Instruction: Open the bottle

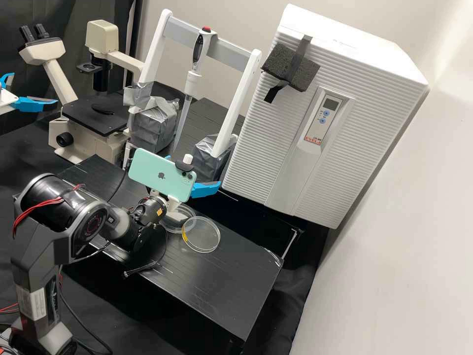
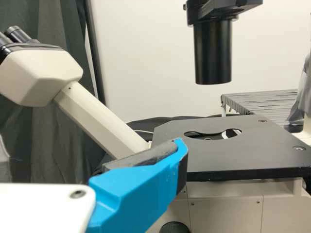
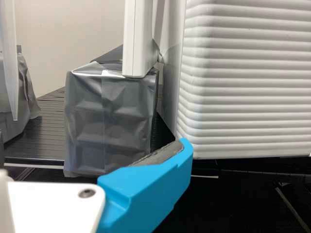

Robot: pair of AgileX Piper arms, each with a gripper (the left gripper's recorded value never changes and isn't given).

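**Bottle.** Not positively identified. A small white cap [image 1: 187, 158] stands just above the top edge of the phone [image 1: 162, 174] mounted on the right arm. It may be the bottle's cap, but the phone hides whatever is under it, so this cannot be confirmed. If it is, I judge the bottle upright, long axis vertical, near the far edge of the tabletop [image 1: 221, 286] and just beside the right gripper [image 1: 206, 189].

**Right gripper.** Low over the tabletop, pointing toward the ribbed cabinet [image 1: 315, 123]. Its jaws are spread. Its wrist view faces a taped block [image 3: 109, 121] under a leg of the stand [image 1: 240, 93], with the cabinet wall right against the block.

**Left gripper** [image 1: 30, 89]. At the far left, beside the microscope [image 1: 84, 123] and well apart from the cap. Jaws spread, pinching nothing.

**Assessment.** The right arm is by far the nearer to the cap.

**Obstructions.**
- Two dishes [image 1: 199, 234] lie on the tabletop just on the near side of the right gripper.
- The pipette [image 1: 189, 93] hangs in the stand beyond.
- The block and cabinet close off the far right side, leaving little room to swing there.
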